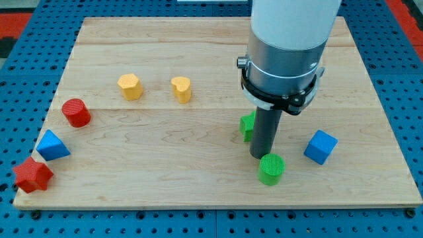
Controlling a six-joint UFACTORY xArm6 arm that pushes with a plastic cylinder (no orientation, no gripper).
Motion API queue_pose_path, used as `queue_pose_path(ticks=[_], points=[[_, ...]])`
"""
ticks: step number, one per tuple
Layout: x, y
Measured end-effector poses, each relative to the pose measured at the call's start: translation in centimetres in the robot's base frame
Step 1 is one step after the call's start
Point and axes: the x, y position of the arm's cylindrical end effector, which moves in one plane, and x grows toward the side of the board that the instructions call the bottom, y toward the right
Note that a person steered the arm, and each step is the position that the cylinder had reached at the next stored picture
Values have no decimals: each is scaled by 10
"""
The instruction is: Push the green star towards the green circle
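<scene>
The green star [247, 125] lies right of the board's middle, mostly hidden behind my dark rod. The green circle [271, 168] stands just below and to the right of it, near the board's bottom edge. My tip [260, 156] rests on the board between them, right against the star's lower right side and just above the circle's upper left edge.
A blue cube [320, 147] sits right of the circle. A yellow hexagon [130, 86] and a yellow heart [181, 89] lie upper left. A red cylinder [76, 112], blue triangle [52, 145] and red star [32, 175] line the left edge of the wooden board [165, 172].
</scene>
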Motion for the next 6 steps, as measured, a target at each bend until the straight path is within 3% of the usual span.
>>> queue_pose_path(ticks=[2, 3, 5, 6], points=[[-56, 43], [-77, 20], [-38, -24], [-54, -5]])
